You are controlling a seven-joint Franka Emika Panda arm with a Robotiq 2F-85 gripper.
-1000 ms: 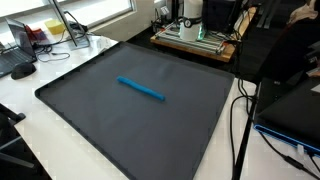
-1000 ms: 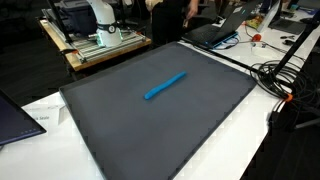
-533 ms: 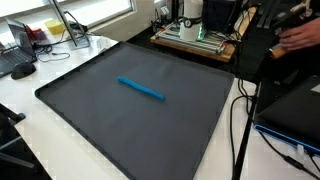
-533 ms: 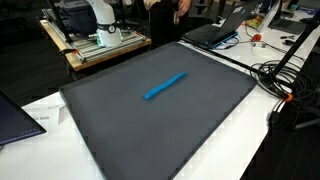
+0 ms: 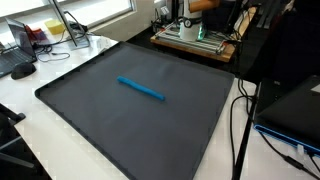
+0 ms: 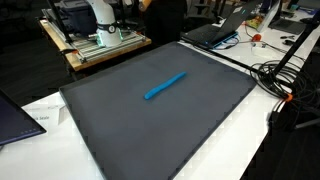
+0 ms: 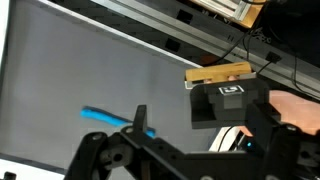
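Blue marker [image 5: 140, 89] lies flat near the middle of the dark mat [image 5: 100, 130], slanted across it in both exterior views. In the wrist view the gripper [image 7: 190, 135] hangs over the mat with its jaws spread wide and empty, and one finger [image 7: 140, 118] covers part of the marker. Off the mat's edges are cables [image 6: 275, 75], a laptop [image 6: 215, 32] and, farther back, a wooden platform [image 6: 95, 52].

No writing can be read anywhere. The blue pen [image 5: 140, 89] shows no legible print. A pale mark on the black box [image 7: 228, 105] in the wrist view is too blurred to read.
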